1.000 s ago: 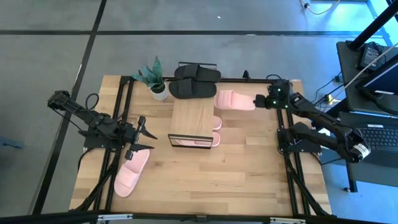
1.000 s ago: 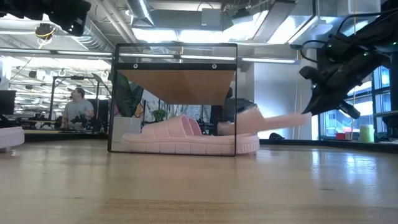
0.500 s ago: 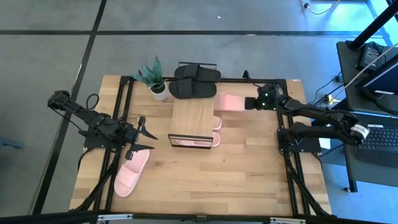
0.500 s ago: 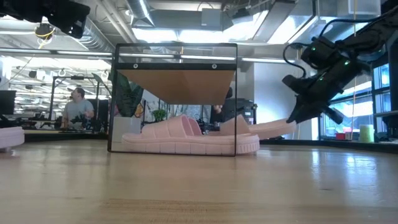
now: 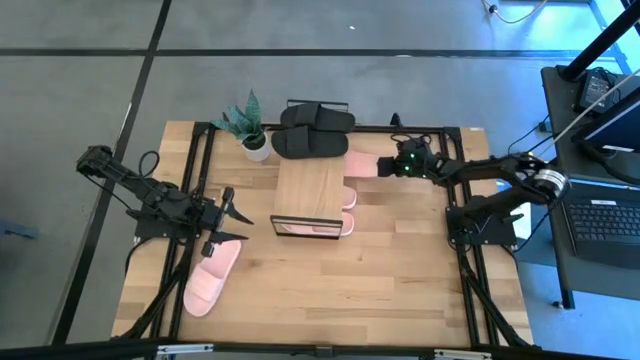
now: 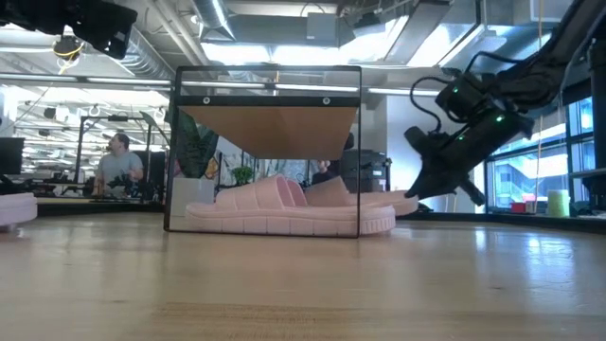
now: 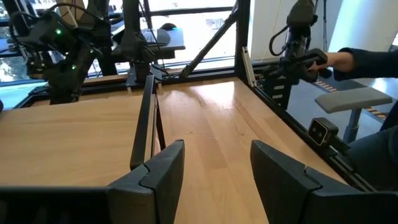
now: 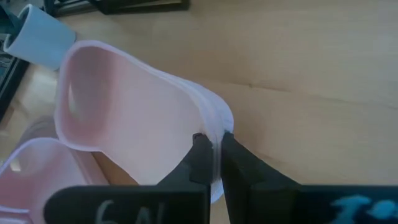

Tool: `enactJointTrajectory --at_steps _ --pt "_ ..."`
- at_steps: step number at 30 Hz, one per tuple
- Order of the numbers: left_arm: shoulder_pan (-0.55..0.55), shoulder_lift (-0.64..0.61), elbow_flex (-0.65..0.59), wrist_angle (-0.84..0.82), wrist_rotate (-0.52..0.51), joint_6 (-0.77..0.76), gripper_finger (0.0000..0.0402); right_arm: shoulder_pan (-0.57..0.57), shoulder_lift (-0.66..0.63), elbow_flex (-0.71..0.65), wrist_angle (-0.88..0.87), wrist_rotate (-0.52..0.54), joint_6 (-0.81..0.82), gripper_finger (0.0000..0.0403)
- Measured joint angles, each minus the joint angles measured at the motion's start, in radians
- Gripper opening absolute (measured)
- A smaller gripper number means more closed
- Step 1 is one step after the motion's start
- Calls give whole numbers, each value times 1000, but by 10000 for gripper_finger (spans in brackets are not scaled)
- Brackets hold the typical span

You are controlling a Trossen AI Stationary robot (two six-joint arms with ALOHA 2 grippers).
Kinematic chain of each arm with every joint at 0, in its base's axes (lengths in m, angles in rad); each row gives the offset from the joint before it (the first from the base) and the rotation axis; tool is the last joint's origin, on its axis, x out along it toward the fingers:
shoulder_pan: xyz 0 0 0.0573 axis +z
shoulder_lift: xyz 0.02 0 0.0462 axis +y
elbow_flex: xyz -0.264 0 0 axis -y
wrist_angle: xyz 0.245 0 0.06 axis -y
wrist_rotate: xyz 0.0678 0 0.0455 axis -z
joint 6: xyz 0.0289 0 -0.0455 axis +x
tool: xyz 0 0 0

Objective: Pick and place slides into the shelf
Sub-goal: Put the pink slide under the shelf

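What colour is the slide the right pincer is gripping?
Light pink; the slide shows best in the right wrist view, pinched by the right pincer.

Open-plan lab: exposed ceiling ducts.

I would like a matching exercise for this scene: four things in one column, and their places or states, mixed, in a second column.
Things:
1. right gripper
2. left gripper
3. black slides
4. potted plant

Places or states:
A. on the table's far edge, behind the shelf
B. open, holding nothing
C. at the shelf's far left corner
D. shut on a pink slide

Pairs: 1-D, 2-B, 3-A, 4-C
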Motion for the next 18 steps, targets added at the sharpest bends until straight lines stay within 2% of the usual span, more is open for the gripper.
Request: enactJointTrajectory --at_steps 18 --pt "0 0 0 -6 0 -23 176 114 331 269 -7 11 -76 19"
